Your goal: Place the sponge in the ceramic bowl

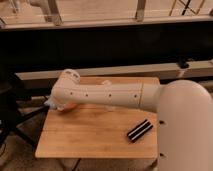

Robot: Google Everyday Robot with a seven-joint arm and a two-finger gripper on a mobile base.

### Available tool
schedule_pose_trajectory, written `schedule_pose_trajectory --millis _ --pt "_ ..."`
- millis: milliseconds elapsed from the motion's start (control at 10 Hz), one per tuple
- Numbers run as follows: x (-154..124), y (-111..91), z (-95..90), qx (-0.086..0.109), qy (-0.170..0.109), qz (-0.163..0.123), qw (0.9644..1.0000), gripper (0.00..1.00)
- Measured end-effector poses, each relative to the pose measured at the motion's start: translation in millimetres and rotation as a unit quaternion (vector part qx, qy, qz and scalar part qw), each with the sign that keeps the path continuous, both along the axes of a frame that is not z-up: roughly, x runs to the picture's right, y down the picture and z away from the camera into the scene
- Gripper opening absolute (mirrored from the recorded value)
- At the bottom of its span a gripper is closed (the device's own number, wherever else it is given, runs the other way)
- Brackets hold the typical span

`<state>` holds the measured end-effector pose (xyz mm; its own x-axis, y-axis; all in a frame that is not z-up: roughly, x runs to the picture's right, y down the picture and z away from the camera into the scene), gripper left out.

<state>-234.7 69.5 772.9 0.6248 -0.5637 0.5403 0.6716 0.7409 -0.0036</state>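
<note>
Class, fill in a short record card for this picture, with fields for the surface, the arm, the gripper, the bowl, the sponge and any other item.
surface: wooden table
arm: white arm, reaching from right to left across the table
gripper: gripper at the arm's left end, over the table's back left part
bowl: ceramic bowl, only an orange-red sliver showing under the arm's end
sponge: cannot be made out
other item: black bar with white stripes, front right, apart from the arm
</note>
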Motion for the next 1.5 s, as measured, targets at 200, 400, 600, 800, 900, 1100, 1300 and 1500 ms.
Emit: schedule_pose_trajectory --millis 200,400,600,800,900,1100,1300,1500 --pt "2 -18 16.9 -0.004 0.012 0.001 0.9999 0.00" --pt "-7 -30 28.1 -0.008 0.020 -0.002 0.9998 0.00" --pt "-19 -45 40.2 -0.008 0.028 -0.006 0.9996 0.00" --pt "-20 -60 53.1 -0.007 0.043 -0.008 0.9990 0.00" --pt "-17 -63 58.5 -0.007 0.051 -0.008 0.9986 0.00" --pt "-6 -63 69.0 -0.009 0.064 -0.011 0.9978 0.00" --pt "7 -56 78.5 -0.015 0.075 -0.013 0.9970 0.00" --pt "21 -49 87.4 -0.021 0.086 -0.015 0.9959 0.06"
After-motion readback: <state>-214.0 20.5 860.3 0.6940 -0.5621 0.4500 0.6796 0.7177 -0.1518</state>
